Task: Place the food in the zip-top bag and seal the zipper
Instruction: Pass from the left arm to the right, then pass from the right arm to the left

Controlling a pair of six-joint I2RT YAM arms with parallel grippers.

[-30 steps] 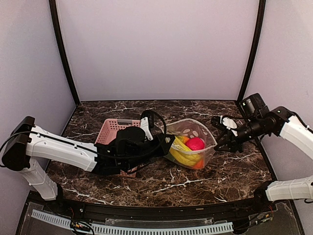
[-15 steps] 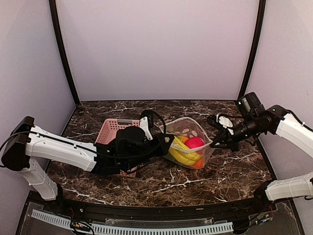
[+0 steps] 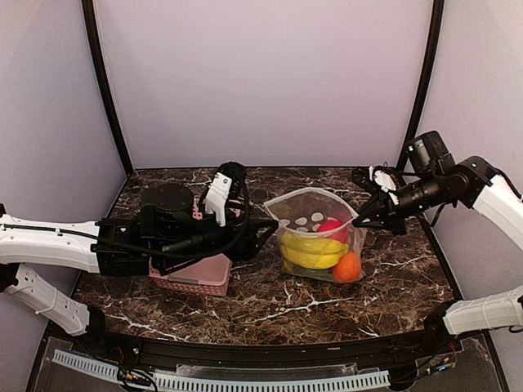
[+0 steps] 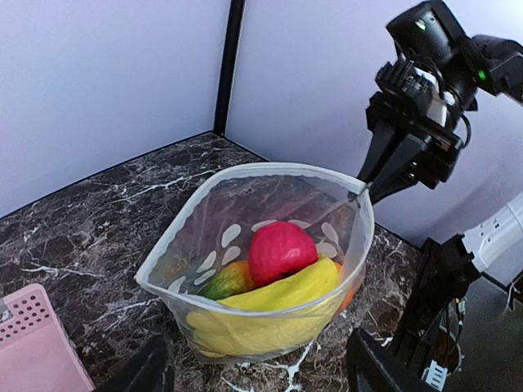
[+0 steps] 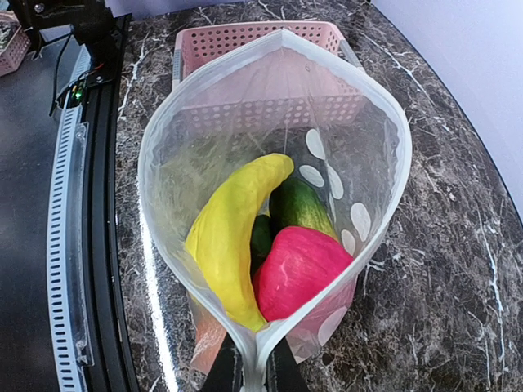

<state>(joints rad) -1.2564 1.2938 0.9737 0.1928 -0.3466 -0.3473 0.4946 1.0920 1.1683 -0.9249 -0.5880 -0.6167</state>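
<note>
Dark marble tabletop (image 3: 392, 282); zip-top bag (image 3: 304, 217) stands at centre, mouth gaping, food (image 3: 310, 245) already inside; right hand (image 3: 359, 219) pinches its 3 o'clock rim; left hand (image 3: 265, 230), spread wide, holds nothing at 9 o'clock; zipper (image 4: 270, 168) not yet sealed.

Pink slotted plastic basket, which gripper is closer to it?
Left. The left gripper is beside the basket; the right gripper pinches the right rim of the clear polka-dot bag.
</note>
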